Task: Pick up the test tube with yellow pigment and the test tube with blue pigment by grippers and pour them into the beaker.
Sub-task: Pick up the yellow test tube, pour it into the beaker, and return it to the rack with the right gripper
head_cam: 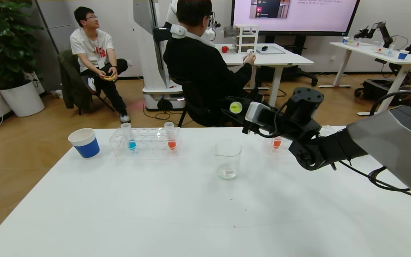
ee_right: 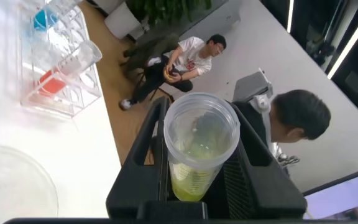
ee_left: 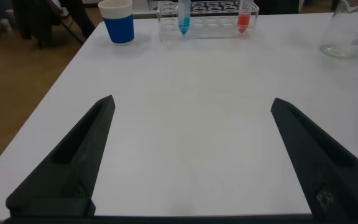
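Your right gripper (head_cam: pixel 239 109) was clamped on the yellow tube (ee_right: pixel 197 155), tipped near level; beaker (head_cam: pixel 228 159) sat just below and ahead. Pour step, I'd judge: next, tilt it further over the rim. Left gripper (ee_left: pixel 191 162) gaped wide, holding nothing; blue tube (ee_left: pixel 183 17) racked far ahead.

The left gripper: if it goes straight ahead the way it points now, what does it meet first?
Probably nothing soon: ahead of the open left gripper lies bare white table. Farther along stands the clear rack with the blue tube and an orange tube, though depth is unclear.
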